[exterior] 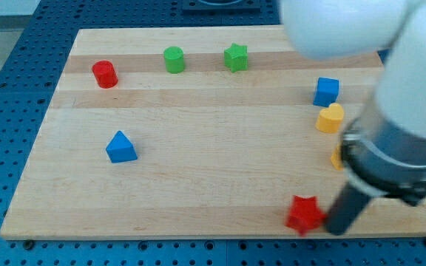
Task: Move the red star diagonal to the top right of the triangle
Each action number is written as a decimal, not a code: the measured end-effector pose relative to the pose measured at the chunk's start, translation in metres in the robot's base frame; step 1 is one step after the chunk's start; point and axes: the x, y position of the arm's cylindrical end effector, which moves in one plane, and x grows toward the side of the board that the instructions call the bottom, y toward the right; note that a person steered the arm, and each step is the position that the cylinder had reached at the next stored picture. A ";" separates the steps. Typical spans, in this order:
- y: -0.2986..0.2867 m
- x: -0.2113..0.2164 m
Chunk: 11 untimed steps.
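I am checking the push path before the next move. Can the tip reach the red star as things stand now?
Probably yes. My tip is already right beside the red star, on its right, near the board's bottom edge. No block lies between them. The blue triangle is far to the view's left.

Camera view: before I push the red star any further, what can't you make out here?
- My tip: blurred; contact with the red star unclear.
- Second yellow block, camera view's right: mostly hidden behind my arm, shape unreadable.
- Board's right side: covered by the blurred arm.
- Yellow heart: right edge meets the arm's blur.
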 end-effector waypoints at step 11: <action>-0.184 -0.163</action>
